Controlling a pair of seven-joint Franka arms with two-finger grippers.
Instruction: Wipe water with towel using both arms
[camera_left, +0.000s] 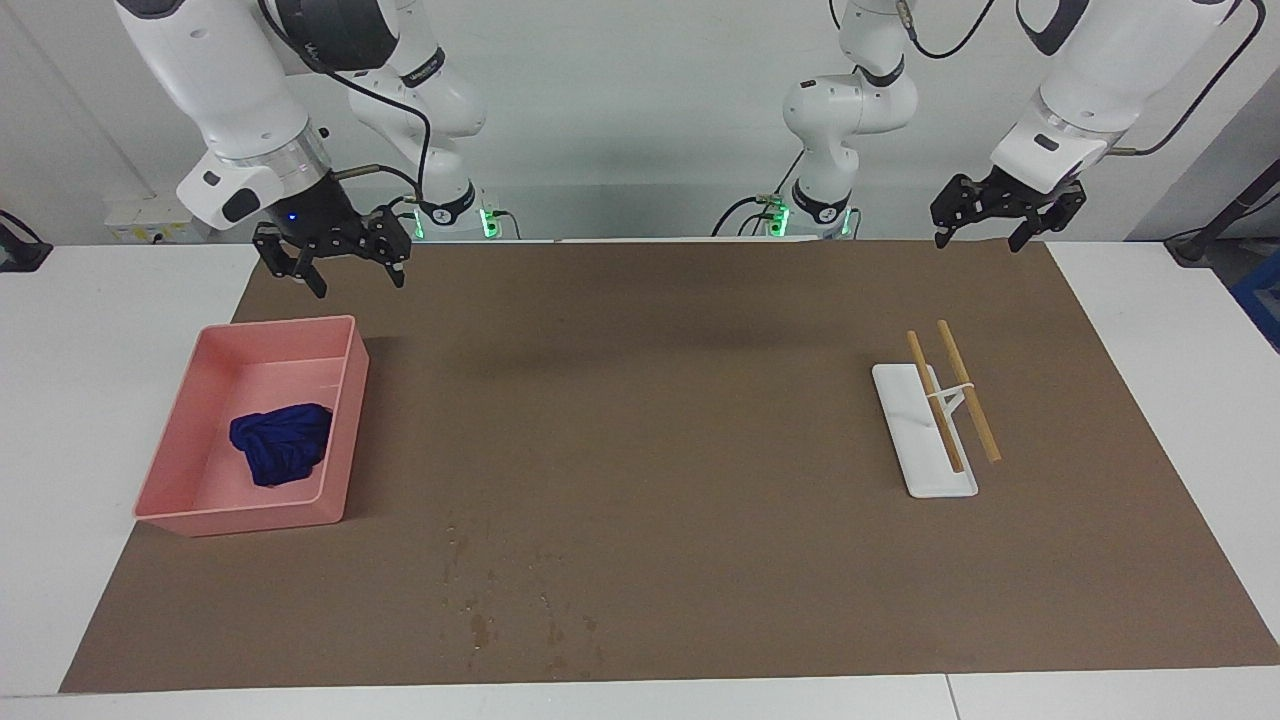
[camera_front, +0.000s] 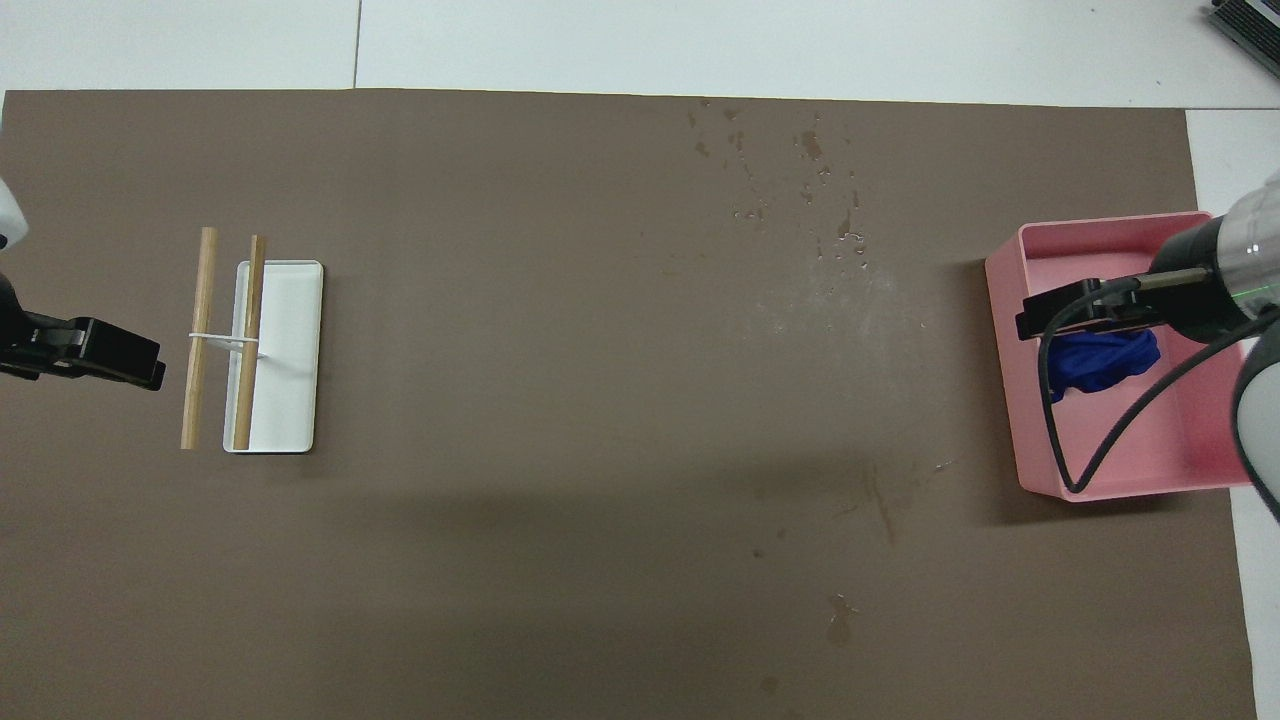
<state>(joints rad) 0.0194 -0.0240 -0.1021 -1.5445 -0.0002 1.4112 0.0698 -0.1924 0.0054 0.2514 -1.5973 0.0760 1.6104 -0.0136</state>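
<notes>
Towel bunched in the tray, both grippers up and holding nothing.

In the overhead view the right gripper (camera_front: 1075, 305) hides part of the crumpled blue towel (camera_left: 282, 443) in the pink tray (camera_left: 175, 462), frame left in the facing view. Water (camera_left: 478, 600) specks the lower-centre mat (camera_left: 660, 420). Left gripper (camera_left: 990, 238), upper right, fingers spread.

A white table (camera_left: 120, 330) carries a brown mat (camera_left: 650, 420); a pale grey wall (camera_left: 640, 90) spans the top of the frame
</notes>
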